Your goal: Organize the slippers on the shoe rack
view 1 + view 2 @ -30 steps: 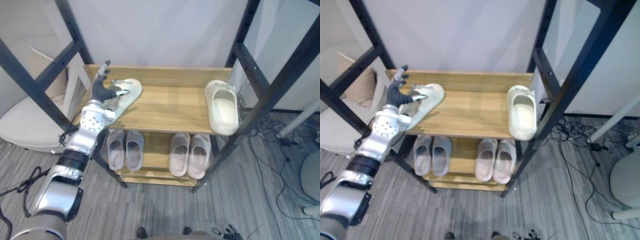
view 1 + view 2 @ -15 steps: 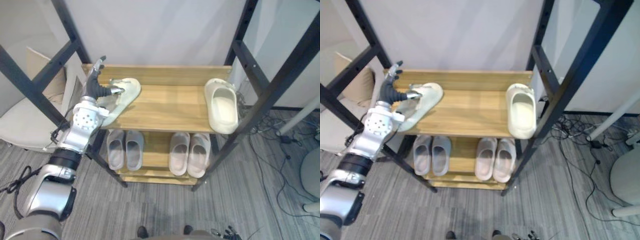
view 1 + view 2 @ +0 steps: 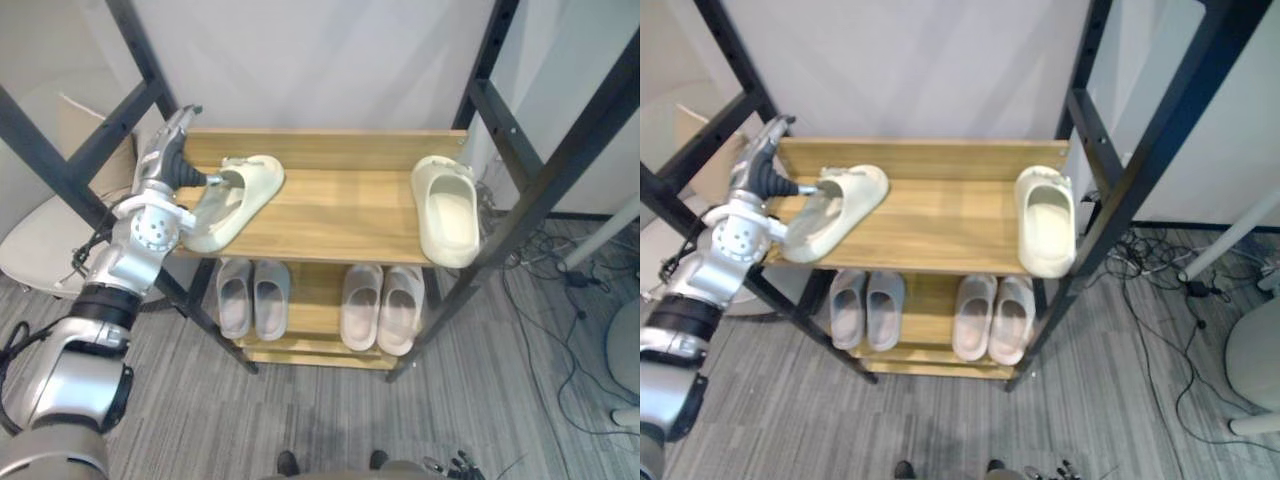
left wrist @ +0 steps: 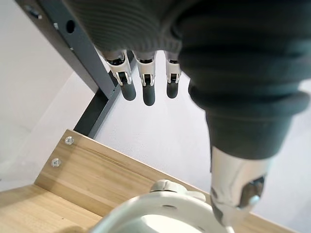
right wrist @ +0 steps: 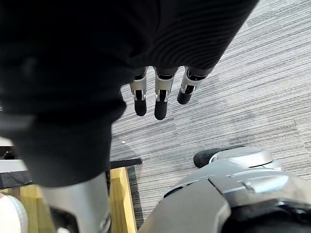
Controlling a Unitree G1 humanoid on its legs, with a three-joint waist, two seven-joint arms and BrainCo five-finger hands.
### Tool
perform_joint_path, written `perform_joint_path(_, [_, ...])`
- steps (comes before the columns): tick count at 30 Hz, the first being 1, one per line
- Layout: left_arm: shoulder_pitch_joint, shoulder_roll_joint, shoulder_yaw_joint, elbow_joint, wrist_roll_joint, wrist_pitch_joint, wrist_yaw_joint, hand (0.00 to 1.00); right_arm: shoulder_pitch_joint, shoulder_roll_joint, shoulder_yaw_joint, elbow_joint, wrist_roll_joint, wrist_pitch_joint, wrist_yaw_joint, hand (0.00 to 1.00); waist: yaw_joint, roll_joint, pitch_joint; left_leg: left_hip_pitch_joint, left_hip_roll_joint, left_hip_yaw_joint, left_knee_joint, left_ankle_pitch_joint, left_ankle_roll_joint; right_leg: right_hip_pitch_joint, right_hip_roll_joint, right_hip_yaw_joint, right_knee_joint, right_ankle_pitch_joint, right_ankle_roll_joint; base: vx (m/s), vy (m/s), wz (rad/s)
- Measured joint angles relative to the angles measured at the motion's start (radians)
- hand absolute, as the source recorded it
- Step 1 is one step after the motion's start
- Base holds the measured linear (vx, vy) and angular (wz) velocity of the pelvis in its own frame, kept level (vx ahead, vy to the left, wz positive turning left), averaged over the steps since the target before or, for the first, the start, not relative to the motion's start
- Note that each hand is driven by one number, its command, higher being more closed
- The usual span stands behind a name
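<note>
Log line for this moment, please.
left hand: open, thumb against left slipper | right slipper: top shelf, right end | right hand: open, idle

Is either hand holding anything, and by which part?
Nothing gripped. The left hand has straight fingers; only its thumb touches the left cream slipper at its upper. The right hand is open, empty.

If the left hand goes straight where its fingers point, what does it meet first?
Probably the left hand meets the white wall, just past the black post; depth is unclear.
</note>
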Motion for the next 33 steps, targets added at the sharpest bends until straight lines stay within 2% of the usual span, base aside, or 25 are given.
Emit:
perform_joint_path(8, [-0.02, 0.0, -0.01, 0.041, 0.0, 0.013, 0.0, 0.0, -0.001, -0.001, -0.001, 0.0, 0.047, 0.0, 0.016, 0.0, -0.01, 0.003, 0.002, -0.018, 0.0, 0.003, 0.0, 0.0, 0.0, -0.021, 0.0, 0.004, -0.002, 0.003, 0.0, 0.0, 0.0, -0.01])
perform_joint_path(13, [-0.05, 0.0, -0.031, 0.092, 0.041, 0.033, 0.0, 0.0, -0.004, 0.01, -0.026, 0.0, 0.078, 0.0, 0.019, 0.0, -0.02, 0.005, 0.003, -0.031, -0.001, 0.024, 0.0, 0.0, 0.0, -0.031, 0.001, 0.023, -0.02, 0.018, 0.0, 0.02, 0.009, -0.12])
perform_joint_path(19, [-0.05, -0.001, -0.05, 0.098, 0.072, 0.035, -0.015, 0.0, -0.008, 0.012, -0.031, -0.001, 0.097, 0.0, 0.019, 0.0, -0.037, 0.011, 0.007, -0.033, -0.002, 0.04, 0.0, 0.0, 0.0, -0.036, 0.002, 0.042, -0.035, 0.035, 0.0, 0.0, 0.004, -0.12])
perform_joint_path(20, [-0.05, -0.002, -0.052, 0.105, 0.078, 0.035, -0.017, 1.0, -0.009, 0.011, -0.032, -0.002, 0.097, 0.0, 0.019, 0.0, -0.039, 0.013, 0.008, -0.034, -0.002, 0.044, 0.0, 0.0, 0.0, -0.041, 0.002, 0.046, -0.035, 0.037, 0.0, -0.03, 0.007, -0.1])
perform_joint_path(33, [-0.099, -0.009, -0.075, 0.137, 0.096, 0.038, -0.019, 1.0, -0.015, 0.015, -0.062, -0.001, 0.097, 0.001, 0.018, 0.0, -0.05, 0.025, 0.017, -0.051, -0.004, 0.058, 0.0, 0.0, 0.0, -0.051, 0.002, 0.065, -0.07, 0.066, 0.006, 0.0, 0.002, -0.04])
